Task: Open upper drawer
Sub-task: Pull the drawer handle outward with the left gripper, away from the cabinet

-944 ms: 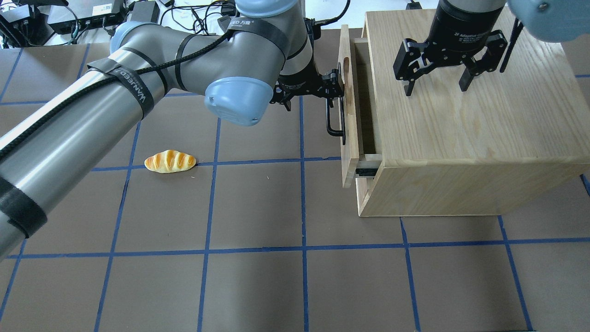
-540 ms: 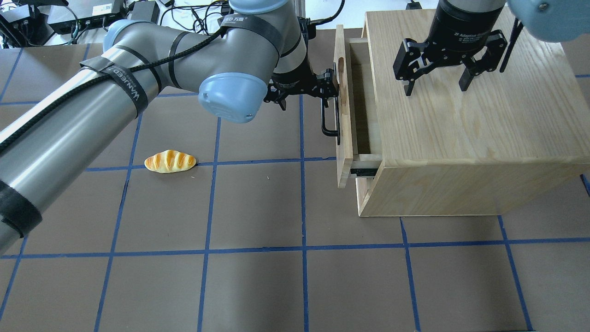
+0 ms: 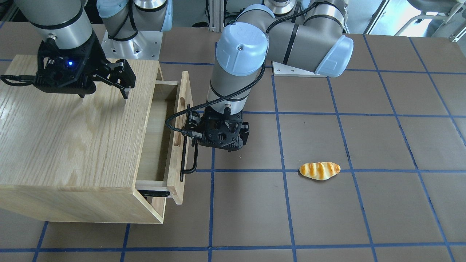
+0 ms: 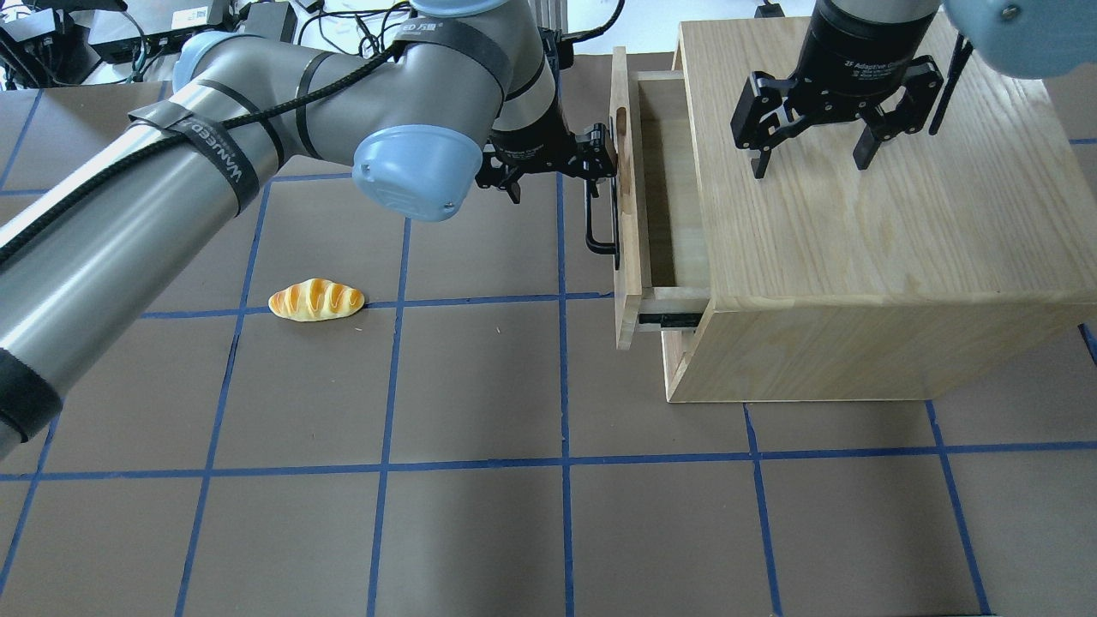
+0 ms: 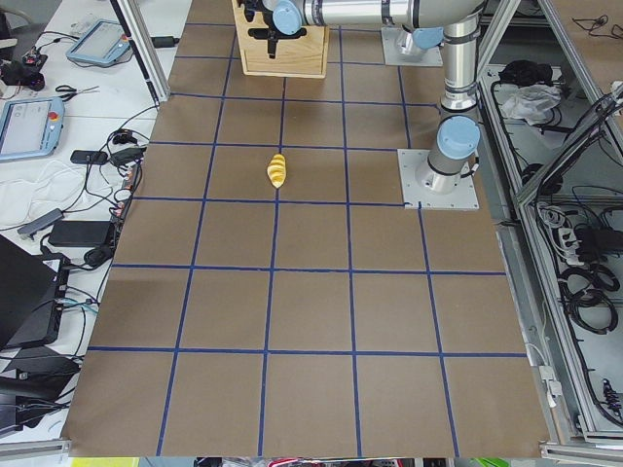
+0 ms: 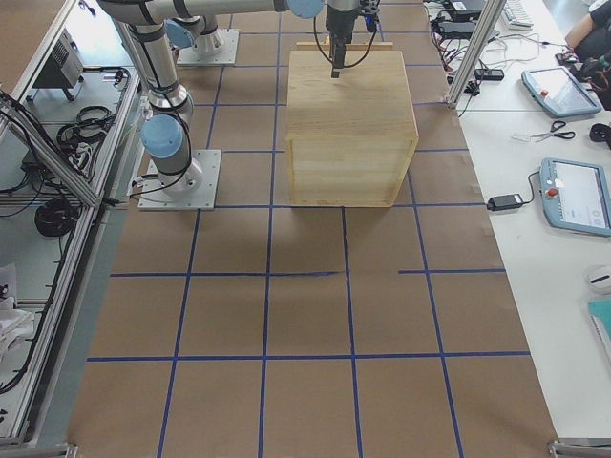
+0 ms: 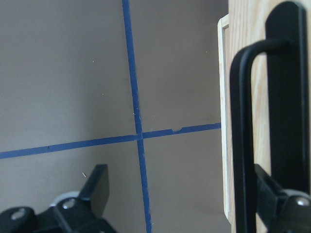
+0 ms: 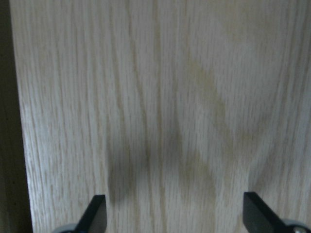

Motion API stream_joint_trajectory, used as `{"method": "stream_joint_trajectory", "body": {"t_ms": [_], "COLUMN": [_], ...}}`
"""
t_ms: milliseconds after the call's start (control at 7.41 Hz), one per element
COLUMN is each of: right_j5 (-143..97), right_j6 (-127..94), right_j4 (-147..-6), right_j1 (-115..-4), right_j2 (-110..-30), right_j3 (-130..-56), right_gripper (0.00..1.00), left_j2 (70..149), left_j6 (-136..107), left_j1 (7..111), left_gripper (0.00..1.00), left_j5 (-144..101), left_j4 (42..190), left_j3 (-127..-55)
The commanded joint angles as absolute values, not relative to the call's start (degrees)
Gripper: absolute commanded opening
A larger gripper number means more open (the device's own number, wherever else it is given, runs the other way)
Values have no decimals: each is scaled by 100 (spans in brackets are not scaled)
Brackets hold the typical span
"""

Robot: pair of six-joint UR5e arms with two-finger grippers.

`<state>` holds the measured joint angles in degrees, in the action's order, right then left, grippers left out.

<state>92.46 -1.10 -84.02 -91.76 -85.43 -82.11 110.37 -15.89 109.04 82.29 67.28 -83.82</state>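
Note:
The upper drawer (image 4: 628, 188) of the light oak cabinet (image 4: 857, 240) stands partly pulled out, its inside showing (image 3: 156, 145). Its black bar handle (image 4: 591, 224) runs along the front panel (image 3: 183, 120). My left gripper (image 4: 559, 176) points down beside the front and is open. One finger (image 7: 272, 196) is hooked behind the handle (image 7: 243, 145); the other (image 7: 97, 187) hangs free over the mat. My right gripper (image 4: 810, 163) is open and empty, its fingertips (image 8: 97, 213) close over the cabinet top (image 3: 65, 138).
A toy bread roll (image 4: 316, 300) lies on the brown mat left of the cabinet in the overhead view. Blue tape lines grid the mat. Cables and devices lie along the table's far edge (image 4: 171, 34).
The drawer has slid further out of the cabinet, to the left in the overhead view, and my left gripper has moved with its handle. The right gripper has not moved.

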Motion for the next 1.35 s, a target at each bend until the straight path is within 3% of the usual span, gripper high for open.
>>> {"method": "stream_joint_trajectory", "body": {"t_ms": [0, 1214], "right_j5": [9246, 9246], "right_j6": [-114, -106], "right_j4": [-8402, -8402], "right_j1": [-9176, -9176], "right_j2": [-8543, -8543], "right_j3": [-8209, -8209], "right_gripper": [100, 100], "left_j2": [10995, 10978], "left_j6": [-1591, -1021], "left_j1": [10890, 10619], "left_gripper": [100, 100], "left_j5": [8191, 8323], "left_j4": [6768, 6864], "left_j3": [-8385, -8350]}}
